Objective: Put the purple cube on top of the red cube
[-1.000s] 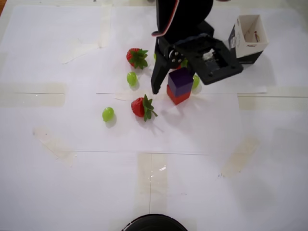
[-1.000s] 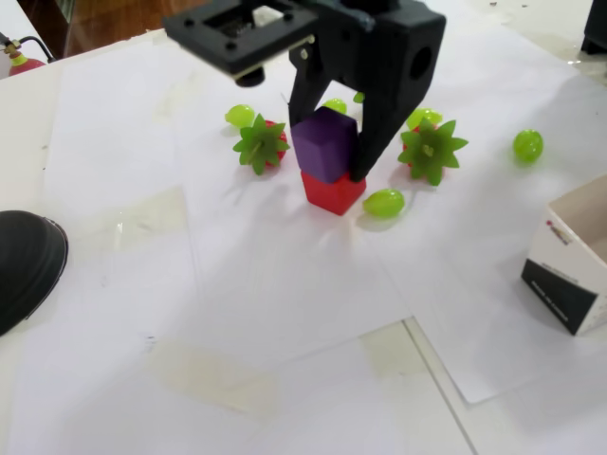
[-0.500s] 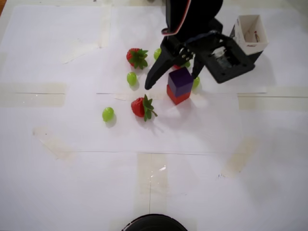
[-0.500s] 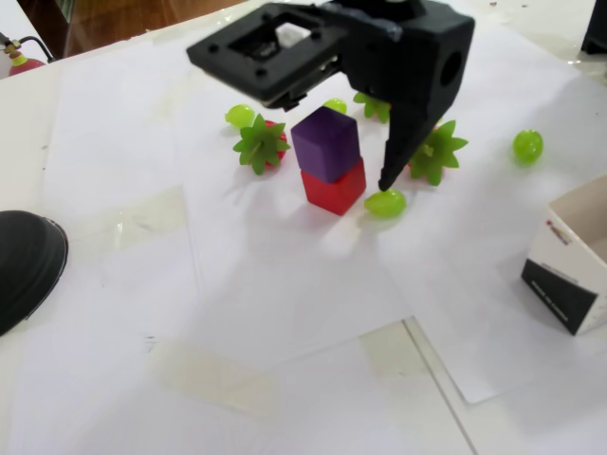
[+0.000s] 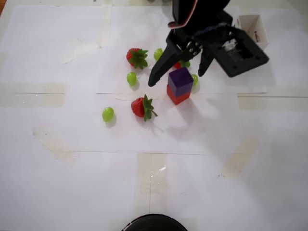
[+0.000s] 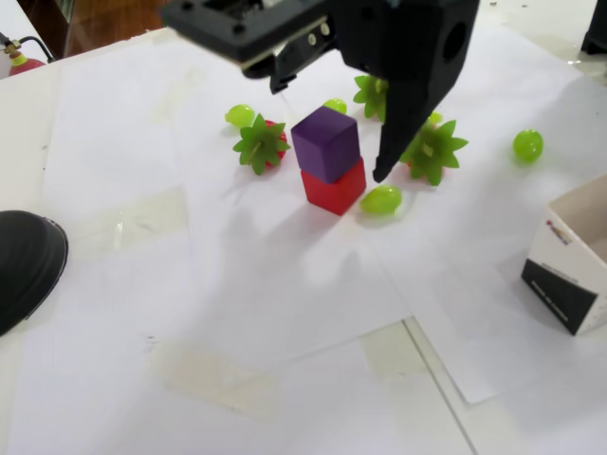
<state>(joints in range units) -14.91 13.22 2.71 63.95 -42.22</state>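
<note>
One purple cube (image 5: 180, 80), one red cube (image 5: 178, 95), three strawberries (image 5: 137, 57), five green grapes (image 5: 108, 114), one box (image 5: 252, 28)

Our gripper (image 5: 179, 76) hangs with its jaws spread wide, holding nothing

In the overhead view we reach in from the top edge, our black arm angled downward and our two dark fingers (image 5: 161, 67) splayed apart, tips pointing toward the lower left. In the fixed view our gripper (image 6: 327, 133) comes down from the top of the picture, one long pointed finger (image 6: 398, 123) slanting down on the right and the shorter one on the left, well apart
</note>
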